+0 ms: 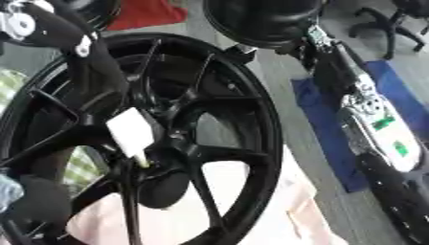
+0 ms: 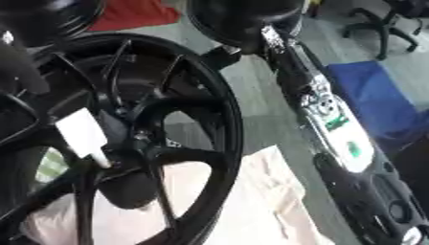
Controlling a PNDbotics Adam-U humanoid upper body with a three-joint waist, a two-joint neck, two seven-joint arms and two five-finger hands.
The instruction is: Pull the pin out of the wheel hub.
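A black spoked wheel [image 1: 209, 119] is seen filling the left of both views, over a pale cloth [image 2: 251, 206]. A white block-shaped piece with a thin pale pin [image 1: 132, 134] is set at the hub [image 1: 172, 143]. The left arm [image 1: 84, 52] is seen reaching down toward it; its fingers cannot be told. The right arm [image 2: 335, 124] is held well apart on the right, its dark hand seen at the top.

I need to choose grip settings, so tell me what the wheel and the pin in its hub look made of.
Wheel: probably metal painted glossy black, judging by its thin rigid spokes and soft highlights. Pin: a white matte block, plastic-looking, with a pale narrow tip; its material is uncertain.
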